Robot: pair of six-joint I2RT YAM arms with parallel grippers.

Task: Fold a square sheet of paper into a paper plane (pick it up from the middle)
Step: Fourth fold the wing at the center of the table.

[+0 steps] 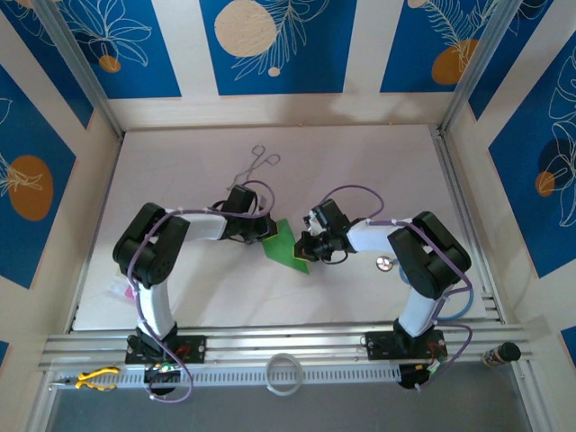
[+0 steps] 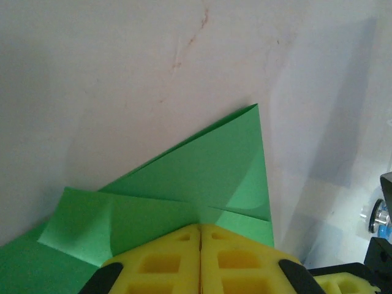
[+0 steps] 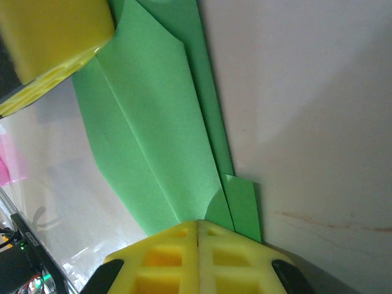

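I see the folded green paper (image 1: 286,243) near the middle of the table (image 1: 360,162), under both grippers. The left gripper (image 1: 266,229) is at its 10 o'clock, its yellow fingers (image 2: 171,257) pressed together and pressing on top of the paper. The right gripper (image 1: 308,250) is at its 4 o'clock, likewise pressing down on the narrow end (image 3: 242,205). Metal forceps (image 1: 256,162) lie towards 11 o'clock, well apart.

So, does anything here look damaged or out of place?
Two small things. The table has a thin reddish mark beyond the green paper. Also the paper's layers do not line up: a small flap sticks out beside the right claw.
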